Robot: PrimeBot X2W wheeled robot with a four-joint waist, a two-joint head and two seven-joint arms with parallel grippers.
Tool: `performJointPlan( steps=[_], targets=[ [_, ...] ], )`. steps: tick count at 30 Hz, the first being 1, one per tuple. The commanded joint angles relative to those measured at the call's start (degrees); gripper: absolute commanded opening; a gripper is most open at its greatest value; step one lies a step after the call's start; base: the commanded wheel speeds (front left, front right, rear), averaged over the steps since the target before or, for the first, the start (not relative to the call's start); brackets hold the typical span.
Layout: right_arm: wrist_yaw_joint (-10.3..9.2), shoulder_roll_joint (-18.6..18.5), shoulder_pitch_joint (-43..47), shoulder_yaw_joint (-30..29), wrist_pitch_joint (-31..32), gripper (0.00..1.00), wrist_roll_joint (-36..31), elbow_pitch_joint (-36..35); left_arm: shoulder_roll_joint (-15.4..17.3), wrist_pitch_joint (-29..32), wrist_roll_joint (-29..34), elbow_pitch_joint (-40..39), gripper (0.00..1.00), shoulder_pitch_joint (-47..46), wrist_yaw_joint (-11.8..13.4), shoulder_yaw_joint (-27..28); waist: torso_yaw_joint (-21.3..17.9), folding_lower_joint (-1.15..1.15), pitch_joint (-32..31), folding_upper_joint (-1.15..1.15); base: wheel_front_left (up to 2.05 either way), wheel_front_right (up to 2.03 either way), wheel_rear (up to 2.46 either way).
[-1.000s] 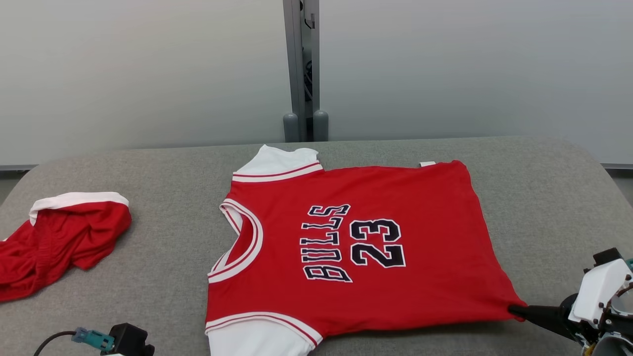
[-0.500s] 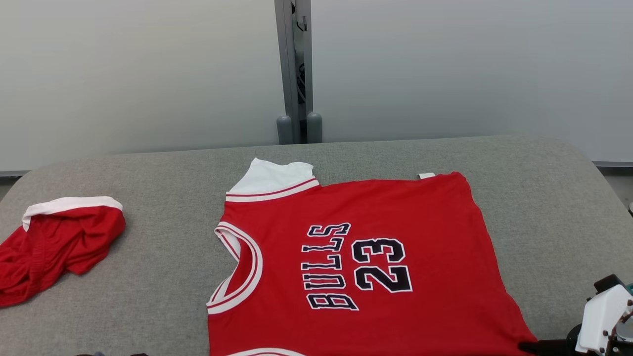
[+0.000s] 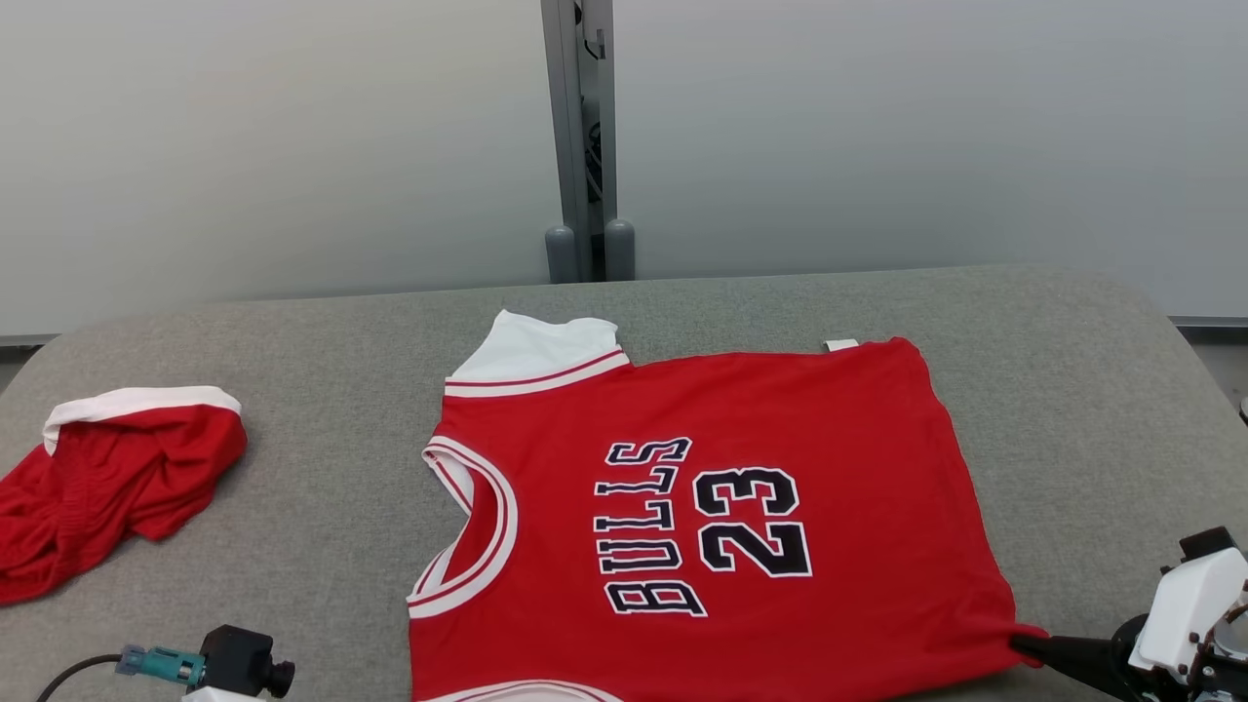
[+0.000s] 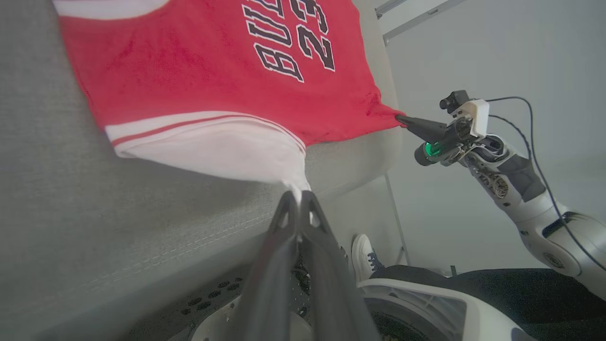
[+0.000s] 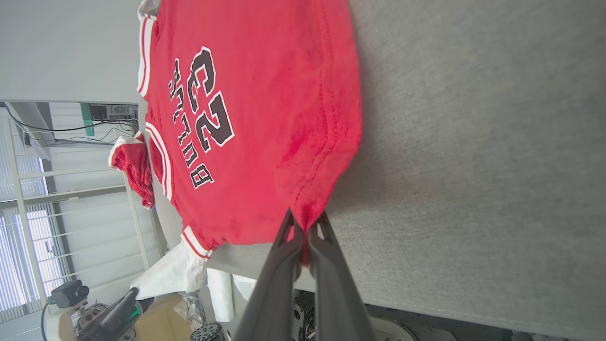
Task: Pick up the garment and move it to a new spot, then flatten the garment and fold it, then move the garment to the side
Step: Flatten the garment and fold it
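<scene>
Right gripper (image 3: 1017, 642): head view 4 o'clock, 2 dark fingers pressed together, tips toward 9 o'clock, pinching jersey (image 3: 721, 507) hem corner. White wrist housing (image 3: 1191, 603) directly behind. Left gripper (image 4: 297, 195): 2 fingers closed tip to tip, clamped on same jersey at white edge. Left wrist camera (image 3: 239, 661) at head view 7 o'clock. Right forearm (image 4: 539, 208) outstretched, left wrist view 3 o'clock.
</scene>
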Motion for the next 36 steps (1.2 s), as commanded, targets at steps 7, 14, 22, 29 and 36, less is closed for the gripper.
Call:
performJointPlan(
  steps=[7,14,22,29,36],
  targets=[
    [0.13,1.06,-2.13,0.33,-2.31,0.0,2.38,0.64,-2.97,-2.93,-3.08,0.61,0.0,-2.86,-0.54,3.27,-0.36,0.0,0.69,0.0,0.0,0.0,0.0],
    [0.13,2.99,-5.43,0.75,-4.06,0.0,4.83,3.22,-6.32,-6.6,-2.98,3.64,0.0,-6.13,0.3,5.34,-1.05,0.0,1.99,0.0,0.0,0.0,0.0],
    [0.13,5.32,-8.72,1.12,-4.85,0.0,7.33,6.97,-9.42,-9.72,-1.12,7.54,0.0,-8.78,0.52,5.55,-1.41,0.0,3.53,0.0,0.0,0.0,0.0],
    [0.13,6.56,-11.38,1.62,-5.81,0.0,8.44,9.49,-11.6,-13.68,1.17,11.52,0.0,-12.18,0.82,6.7,-1.39,0.0,5.82,0.0,0.0,0.0,0.0],
    [0.13,7.01,-13.13,1.82,-7.04,0.0,8.46,10.62,-13.08,-15.81,2.59,15.29,0.0,-14.69,0.4,7.11,-1.38,0.0,7.63,0.0,0.0,0.0,0.0]
  ],
)
